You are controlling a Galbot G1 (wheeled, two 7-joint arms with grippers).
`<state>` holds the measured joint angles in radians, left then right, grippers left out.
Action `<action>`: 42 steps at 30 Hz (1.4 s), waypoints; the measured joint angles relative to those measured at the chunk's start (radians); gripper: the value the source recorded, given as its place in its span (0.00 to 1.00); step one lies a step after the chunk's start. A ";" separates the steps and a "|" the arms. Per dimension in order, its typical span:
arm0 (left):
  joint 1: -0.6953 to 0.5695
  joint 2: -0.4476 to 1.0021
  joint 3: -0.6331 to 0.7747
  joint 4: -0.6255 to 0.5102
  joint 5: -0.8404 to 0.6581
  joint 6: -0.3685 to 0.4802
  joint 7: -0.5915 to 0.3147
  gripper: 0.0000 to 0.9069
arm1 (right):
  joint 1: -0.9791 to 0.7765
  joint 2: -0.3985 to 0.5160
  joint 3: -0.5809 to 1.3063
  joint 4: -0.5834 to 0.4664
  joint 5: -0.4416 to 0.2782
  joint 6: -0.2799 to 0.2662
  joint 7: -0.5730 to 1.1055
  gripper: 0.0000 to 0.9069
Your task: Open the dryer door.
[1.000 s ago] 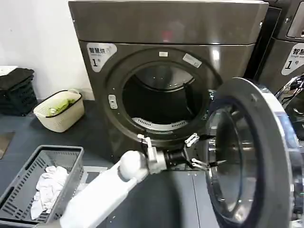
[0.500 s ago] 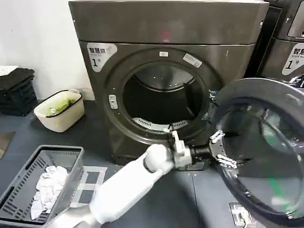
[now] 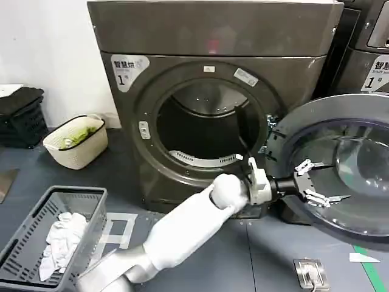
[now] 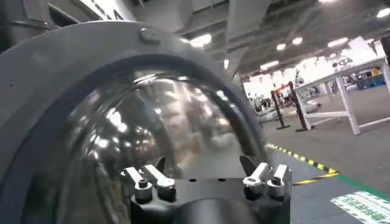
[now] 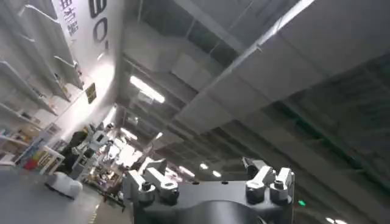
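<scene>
Dryer [image 3: 213, 91] fills the middle of the head view, its round opening bare and the dark drum visible inside. Next in bulk is the dryer door [image 3: 346, 164], swung well out to the machine's right and hanging from its hinge at that side of the opening, inner face turned toward the robot. By the look of it, the thick rim and domed glass make it heavy and stiff, so it should swing as one rigid piece and carry on a little once moving; the glass is smooth and would give poor purchase, so the rim is the likelier place to push or hook. The left arm reaches across in front of the machine, and the left gripper [image 3: 312, 182] sits against the door's inner face at about mid-height with fingers spread wide, holding nothing; the left wrist view shows the dome of glass just beyond the fingertips [image 4: 145, 181]. A second machine [image 3: 364, 55] stands close behind the open door and seems the main limit on further swing. The right gripper [image 5: 207, 182] points up at a ceiling, fingers apart and empty. Smaller things lie well clear to the left: a grey laundry basket [image 3: 24, 243] with white cloth, then a cream basket [image 3: 76, 155].
</scene>
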<state>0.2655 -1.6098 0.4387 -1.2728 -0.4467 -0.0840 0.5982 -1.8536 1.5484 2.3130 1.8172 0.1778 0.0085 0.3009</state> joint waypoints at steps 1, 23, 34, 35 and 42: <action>-0.006 0.000 0.003 0.010 0.001 0.000 0.000 1.00 | -0.003 -0.001 0.002 -0.006 0.000 0.004 0.000 1.00; -0.073 0.001 0.022 0.136 0.027 0.009 -0.062 1.00 | -0.022 -0.002 0.000 -0.069 0.001 0.040 -0.006 1.00; -0.037 0.001 0.054 0.004 -0.028 0.080 -0.057 1.00 | -0.013 -0.022 -0.017 -0.077 0.001 0.035 -0.027 1.00; -0.031 0.001 0.060 -0.015 -0.034 0.088 -0.057 1.00 | -0.013 -0.024 -0.016 -0.077 0.002 0.034 -0.033 1.00; 0.008 0.080 0.094 -0.185 -0.046 0.121 -0.059 1.00 | -0.003 -0.046 -0.025 -0.096 0.004 0.037 -0.046 1.00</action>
<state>0.2731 -1.5301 0.5327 -1.4581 -0.4928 0.0374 0.5396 -1.8562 1.5021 2.2882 1.7208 0.1815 0.0452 0.2554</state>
